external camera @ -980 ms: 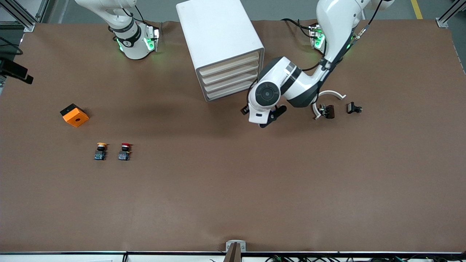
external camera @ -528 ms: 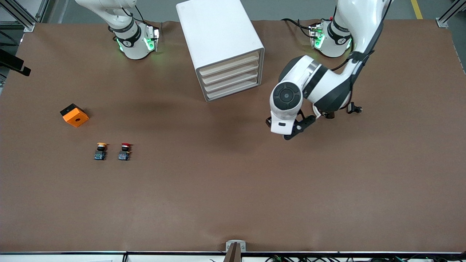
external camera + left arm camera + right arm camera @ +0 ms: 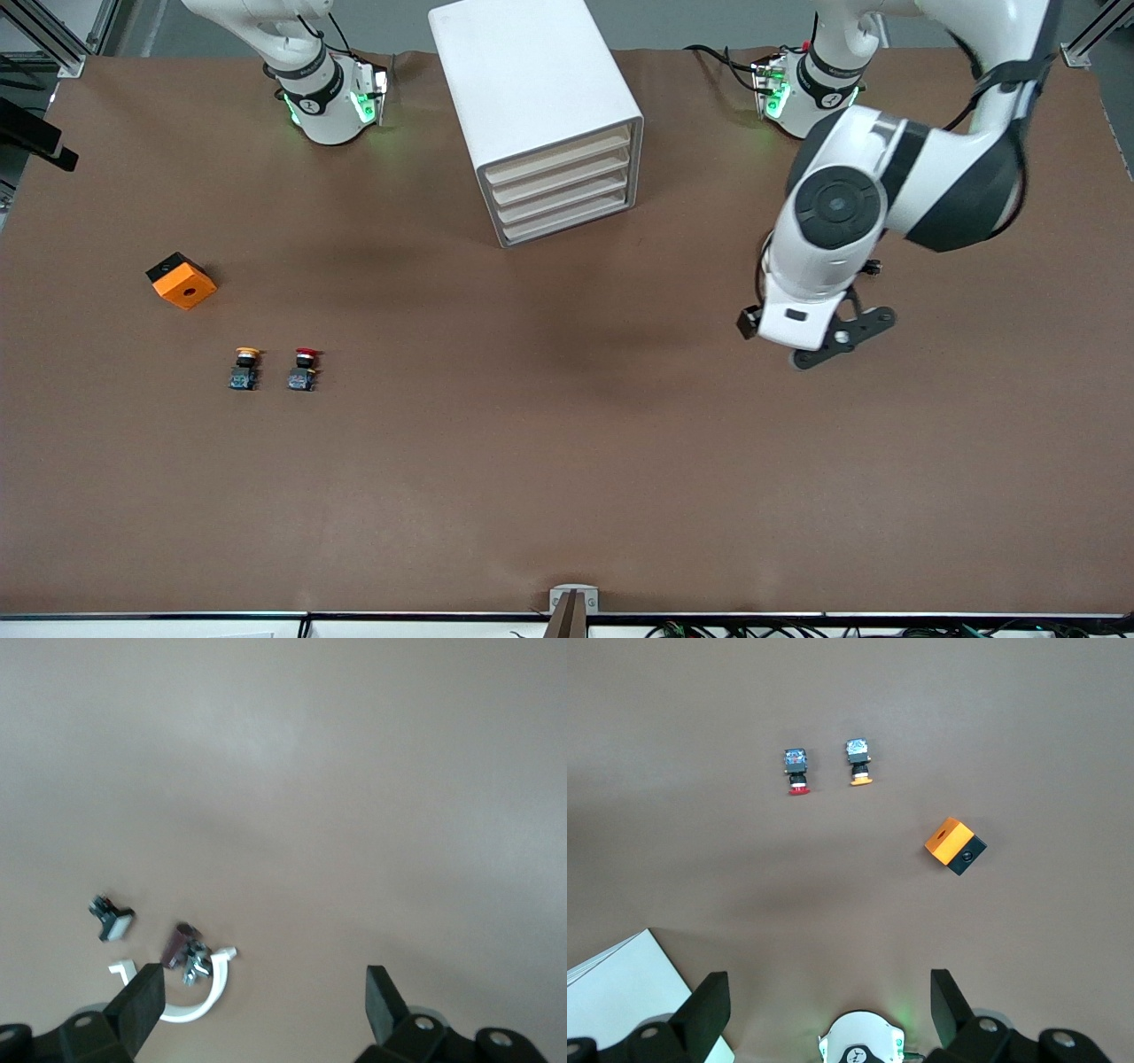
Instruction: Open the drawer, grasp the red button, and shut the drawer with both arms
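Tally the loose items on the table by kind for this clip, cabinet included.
Push buttons: 2, red-capped button and yellow-capped button
Orange cube: 1
Cabinet: 1
White curved clip: 1
Small dark parts: 2, and
Total: 7

Orange cube [image 3: 182, 281], yellow-cap btn [image 3: 244, 368], white clip [image 3: 197, 990] on table.

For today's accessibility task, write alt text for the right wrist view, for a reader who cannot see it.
The open right gripper hangs high over a brown table. On it lie a red-capped button, beside it a yellow-capped button, and an orange cube. A corner of the white cabinet shows at the picture's edge.
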Robot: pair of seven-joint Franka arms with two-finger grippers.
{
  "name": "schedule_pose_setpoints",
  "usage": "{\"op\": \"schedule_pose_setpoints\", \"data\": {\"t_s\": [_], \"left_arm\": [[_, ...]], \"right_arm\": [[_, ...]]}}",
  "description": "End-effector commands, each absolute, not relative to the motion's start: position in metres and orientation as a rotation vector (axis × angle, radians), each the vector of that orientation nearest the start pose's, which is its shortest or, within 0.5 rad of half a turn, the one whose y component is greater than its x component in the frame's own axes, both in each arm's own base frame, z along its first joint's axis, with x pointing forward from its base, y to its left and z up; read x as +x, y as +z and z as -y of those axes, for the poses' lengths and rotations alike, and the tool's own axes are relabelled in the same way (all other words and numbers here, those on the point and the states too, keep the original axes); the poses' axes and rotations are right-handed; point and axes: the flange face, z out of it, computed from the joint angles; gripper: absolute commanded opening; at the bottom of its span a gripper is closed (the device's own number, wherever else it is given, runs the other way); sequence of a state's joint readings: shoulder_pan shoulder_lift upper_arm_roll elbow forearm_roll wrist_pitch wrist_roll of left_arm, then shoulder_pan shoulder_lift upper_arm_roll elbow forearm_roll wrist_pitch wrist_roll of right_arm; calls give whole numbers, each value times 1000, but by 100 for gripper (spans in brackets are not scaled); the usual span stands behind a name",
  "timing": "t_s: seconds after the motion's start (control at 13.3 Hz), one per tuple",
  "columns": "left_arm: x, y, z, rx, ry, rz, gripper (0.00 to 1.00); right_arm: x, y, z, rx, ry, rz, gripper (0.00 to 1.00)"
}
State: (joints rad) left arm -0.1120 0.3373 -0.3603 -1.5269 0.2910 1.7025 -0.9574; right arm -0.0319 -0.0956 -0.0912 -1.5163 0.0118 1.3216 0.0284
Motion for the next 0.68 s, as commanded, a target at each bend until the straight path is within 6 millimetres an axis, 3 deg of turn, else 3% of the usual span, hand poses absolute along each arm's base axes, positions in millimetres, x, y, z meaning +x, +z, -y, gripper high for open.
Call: {"op": "schedule_pose_setpoints", "data": {"t_s": [0.0,0.23,0.38,0.6], "left_arm": [[604,509,191,-2838,-84,723,100],[606,546,145,-2835,-151,762,100],[600,577,136,-2863,-200,685,100],[595,596,110,-2853,-94,617,100]], "right_arm": [[490,674,57,-3098,123,-205,100],[491,673,54,-3105,114,-190,100],[492,672,51,-3106,104,-183,100],[492,672,48,-3108,102,-177,100]]}}
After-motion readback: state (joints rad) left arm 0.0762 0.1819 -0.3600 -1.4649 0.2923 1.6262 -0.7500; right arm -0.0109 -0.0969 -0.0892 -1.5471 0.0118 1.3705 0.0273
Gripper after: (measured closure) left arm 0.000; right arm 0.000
